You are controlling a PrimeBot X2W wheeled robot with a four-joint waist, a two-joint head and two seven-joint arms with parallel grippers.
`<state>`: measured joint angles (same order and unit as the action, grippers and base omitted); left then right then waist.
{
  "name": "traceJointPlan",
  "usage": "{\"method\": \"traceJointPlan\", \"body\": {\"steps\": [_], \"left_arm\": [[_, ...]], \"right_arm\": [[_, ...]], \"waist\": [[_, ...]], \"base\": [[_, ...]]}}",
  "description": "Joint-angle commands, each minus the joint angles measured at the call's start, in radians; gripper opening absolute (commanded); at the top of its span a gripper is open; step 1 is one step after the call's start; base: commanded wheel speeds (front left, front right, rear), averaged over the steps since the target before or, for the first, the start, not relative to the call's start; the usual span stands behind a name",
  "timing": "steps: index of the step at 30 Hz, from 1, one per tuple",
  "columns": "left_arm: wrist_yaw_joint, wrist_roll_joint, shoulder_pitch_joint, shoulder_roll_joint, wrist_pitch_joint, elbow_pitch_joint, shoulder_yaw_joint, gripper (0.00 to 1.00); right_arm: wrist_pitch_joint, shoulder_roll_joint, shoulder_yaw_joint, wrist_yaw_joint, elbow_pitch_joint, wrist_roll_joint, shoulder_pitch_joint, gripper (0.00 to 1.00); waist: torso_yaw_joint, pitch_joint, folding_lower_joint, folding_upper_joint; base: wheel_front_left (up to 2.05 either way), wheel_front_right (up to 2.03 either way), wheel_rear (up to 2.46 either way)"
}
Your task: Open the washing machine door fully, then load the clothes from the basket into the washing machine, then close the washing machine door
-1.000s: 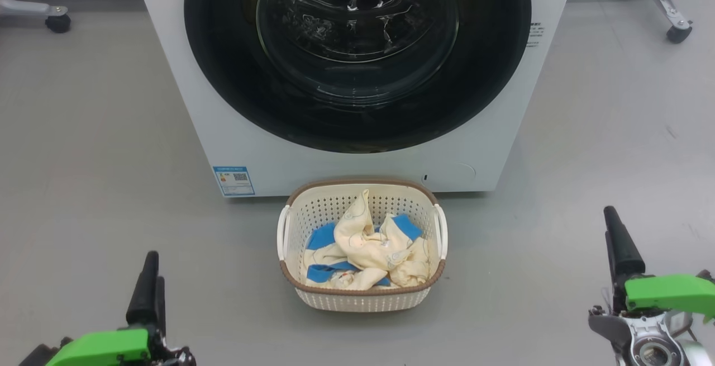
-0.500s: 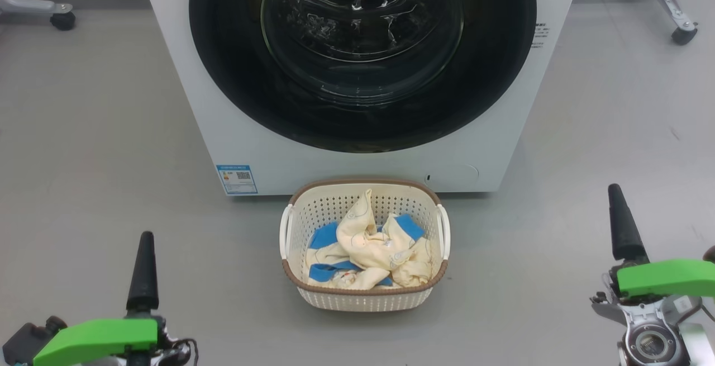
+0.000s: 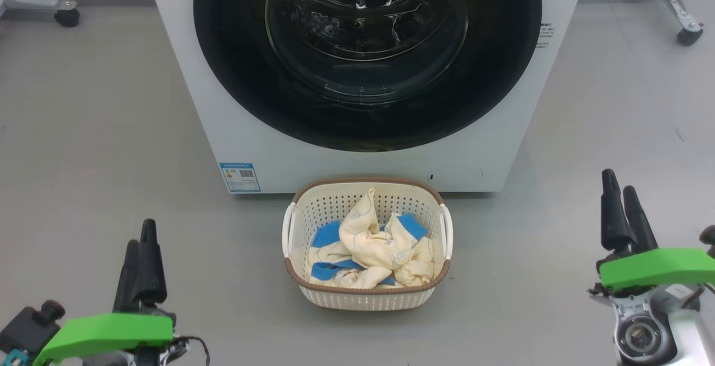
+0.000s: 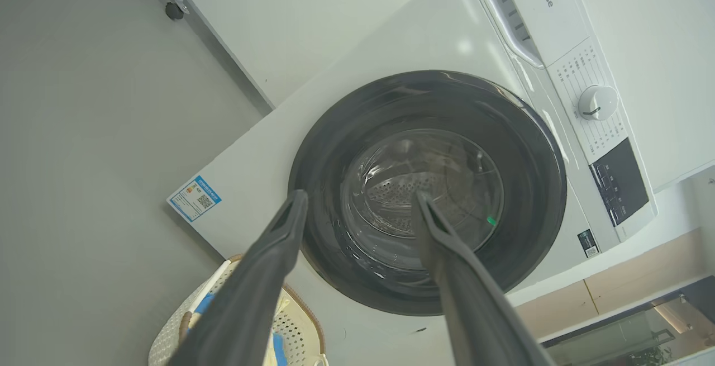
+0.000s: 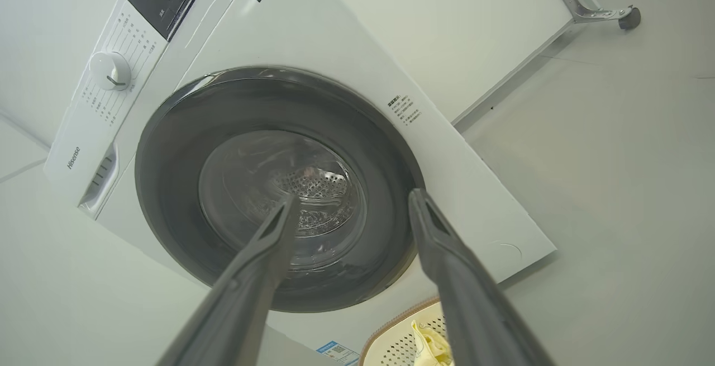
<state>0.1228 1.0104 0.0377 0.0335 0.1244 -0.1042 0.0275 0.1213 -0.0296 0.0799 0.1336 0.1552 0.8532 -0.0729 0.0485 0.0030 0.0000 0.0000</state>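
The washing machine [image 3: 357,165] stands straight ahead, its door [image 3: 234,75] shut, with a black rim and a glass bowl that shows the steel drum. On the floor just in front sits the cream basket [image 3: 424,293] holding the clothes [image 3: 371,246], a cream and blue bundle. My left gripper [image 3: 141,233] hovers open at the lower left, well left of the basket. Well to the basket's right, my right gripper [image 3: 618,181] also stands open. Both wrist views look up at the door [image 4: 530,187] [image 5: 167,187] between empty open fingers [image 4: 279,243] [image 5: 441,243].
Grey floor lies all round the basket. Castered metal legs stand at the back left [image 3: 67,17] and back right [image 3: 684,33]. A blue sticker [image 3: 240,177] marks the washer's lower front. The control knob [image 4: 597,102] and panel sit above the door.
Both grippers have risen in the head view and turned, so each now shows two fingers side by side. The camera has shifted slightly. Basket and clothes lie as before.
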Motion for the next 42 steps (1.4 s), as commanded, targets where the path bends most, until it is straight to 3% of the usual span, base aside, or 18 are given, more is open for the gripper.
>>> {"method": "traceJointPlan", "body": {"steps": [1, 22, 42], "left_arm": [[0.005, -0.047, 0.058, 0.014, 0.013, 0.048, 0.022, 1.00], [0.007, -0.502, 0.051, 0.028, 0.077, 0.056, 0.002, 1.00], [0.008, -0.815, 0.057, 0.045, 0.132, -0.069, -0.057, 1.00]], "right_arm": [[0.016, -0.017, -0.019, -0.002, -0.042, -0.051, -0.059, 1.00], [0.080, -0.019, -0.077, -0.002, 0.009, -0.491, -0.075, 1.00], [0.135, -0.020, -0.120, -0.003, 0.114, -0.766, -0.106, 1.00]], "waist": [[0.002, 0.001, 0.0000, 0.0000], [0.012, -0.001, 0.0000, 0.0000], [0.015, -0.009, 0.0000, 0.0000]], "base": [[0.00, 0.00, 0.00], [0.00, 0.00, 0.00], [0.00, 0.00, 0.00]]}}
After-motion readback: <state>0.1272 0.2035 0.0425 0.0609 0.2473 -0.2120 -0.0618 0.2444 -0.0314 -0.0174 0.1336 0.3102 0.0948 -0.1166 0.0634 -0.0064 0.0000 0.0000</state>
